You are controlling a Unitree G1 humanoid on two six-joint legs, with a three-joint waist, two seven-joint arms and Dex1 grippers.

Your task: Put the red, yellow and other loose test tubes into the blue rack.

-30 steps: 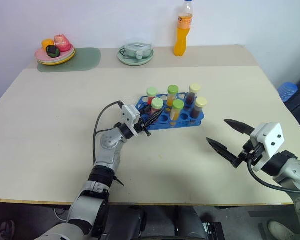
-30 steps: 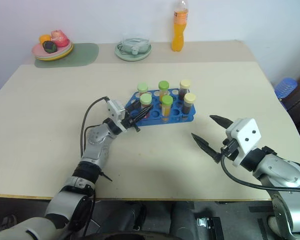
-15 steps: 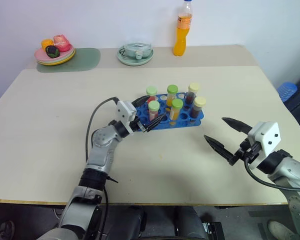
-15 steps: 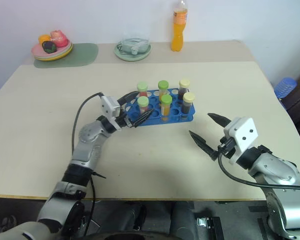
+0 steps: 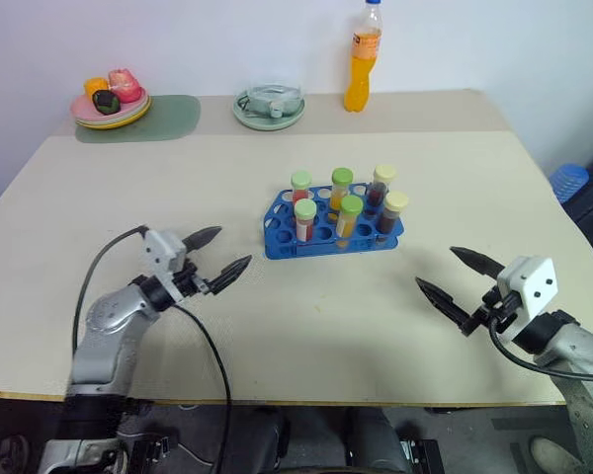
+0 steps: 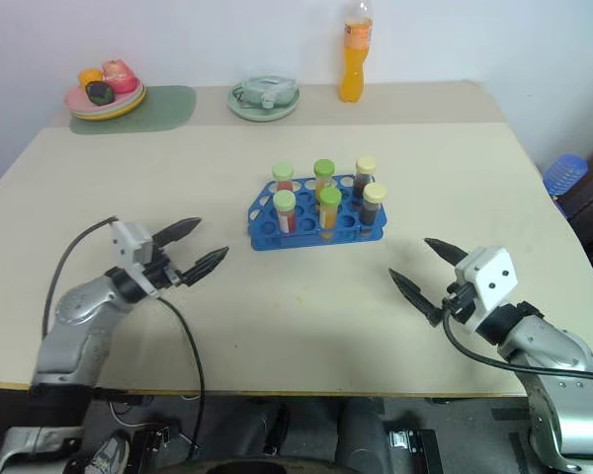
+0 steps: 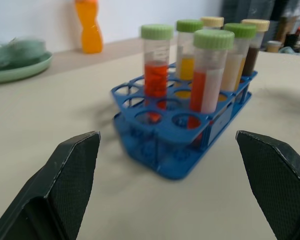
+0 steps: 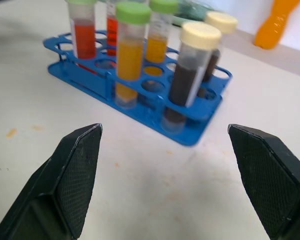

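The blue rack [image 5: 326,242] stands at the table's middle. Several tubes stand upright in it: two green-capped red ones [image 7: 155,75], green-capped yellow ones [image 8: 129,55] and cream-capped dark brown ones [image 8: 190,75]. My left gripper [image 5: 232,249] hovers open and empty to the left of the rack, well clear of it, pointing toward it. To the right of the rack and nearer the front edge, my right gripper [image 5: 437,267] is also open and empty, with its fingers aimed at the rack.
An orange drink bottle [image 5: 362,59] and a lidded green dish [image 5: 268,105] stand at the table's far edge. A plate of toy food [image 5: 110,102] rests on a green mat [image 5: 168,117] at the far left. A blue stool [image 5: 570,180] is beyond the right edge.
My left gripper opened at the rack's front left, left a green-capped red tube standing there, and drew back to the left. The right gripper sank slightly.
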